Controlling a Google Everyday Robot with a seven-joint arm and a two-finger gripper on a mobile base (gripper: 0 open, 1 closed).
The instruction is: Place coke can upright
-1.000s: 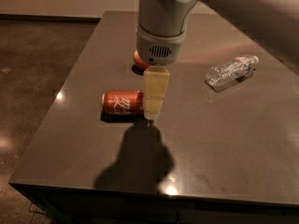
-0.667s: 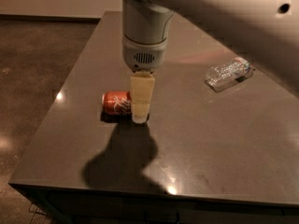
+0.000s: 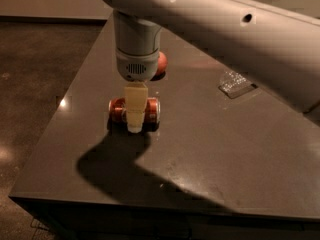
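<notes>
The coke can, red with silver ends, lies on its side on the dark table, left of centre. My gripper hangs straight down from the arm and sits at the can's middle, covering that part of it. The can's two ends show on either side of the gripper. The can rests on the tabletop.
A round red apple sits just behind the gripper's wrist. A clear plastic bottle lies at the right, partly hidden by my arm. The table's left edge and front edge are close.
My gripper has moved left and down, from the can's right end to over its middle. The can has not moved.
</notes>
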